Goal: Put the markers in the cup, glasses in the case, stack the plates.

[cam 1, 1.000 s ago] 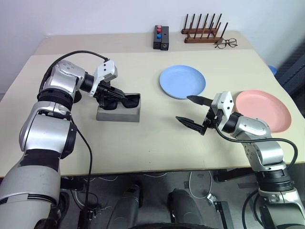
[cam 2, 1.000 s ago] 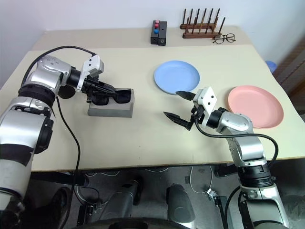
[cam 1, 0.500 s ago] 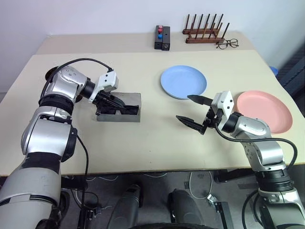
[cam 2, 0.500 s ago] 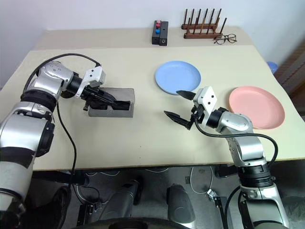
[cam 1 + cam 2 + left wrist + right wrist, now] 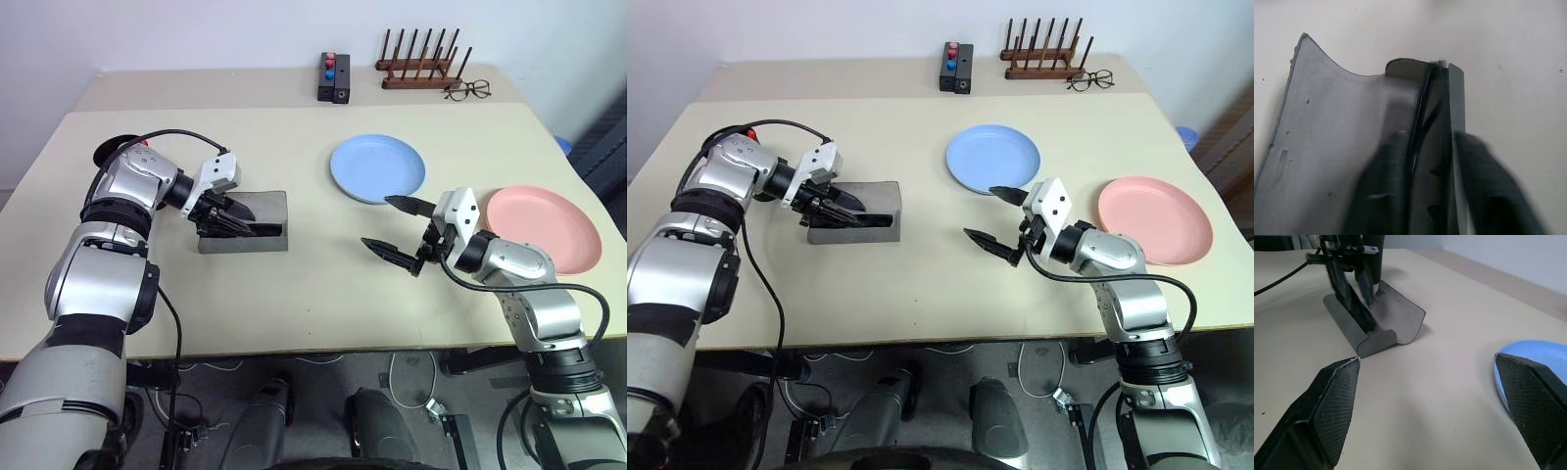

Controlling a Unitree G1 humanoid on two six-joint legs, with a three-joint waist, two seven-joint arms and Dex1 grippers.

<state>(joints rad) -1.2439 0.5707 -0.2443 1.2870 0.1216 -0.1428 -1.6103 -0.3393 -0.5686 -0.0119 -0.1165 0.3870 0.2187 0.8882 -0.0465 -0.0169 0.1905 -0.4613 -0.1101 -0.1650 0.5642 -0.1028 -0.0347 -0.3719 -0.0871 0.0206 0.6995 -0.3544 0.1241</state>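
The grey case (image 5: 257,207) lies open on the table's left half. The black glasses (image 5: 266,229) rest down in its trough, and their thin temple shows in the left wrist view (image 5: 1420,122). My left gripper (image 5: 233,219) reaches into the case with its fingers (image 5: 1386,186) spread apart, holding nothing. My right gripper (image 5: 377,222) hovers open and empty over the table's middle, between the case and the plates. The light blue plate (image 5: 377,168) and the salmon pink plate (image 5: 542,228) lie apart on the right. A black rim (image 5: 113,149), the cup, peeks from behind my left arm. A red marker end shows there.
A black block with red and blue knobs (image 5: 333,78), a wooden peg rack (image 5: 419,64) and thin clear spectacles (image 5: 464,91) stand along the far edge. Bare tabletop lies between the case and the blue plate.
The left gripper, shut on the glasses a second ago, sank into the case and spread its fingers, leaving the glasses lying in it. The right arm kept still.
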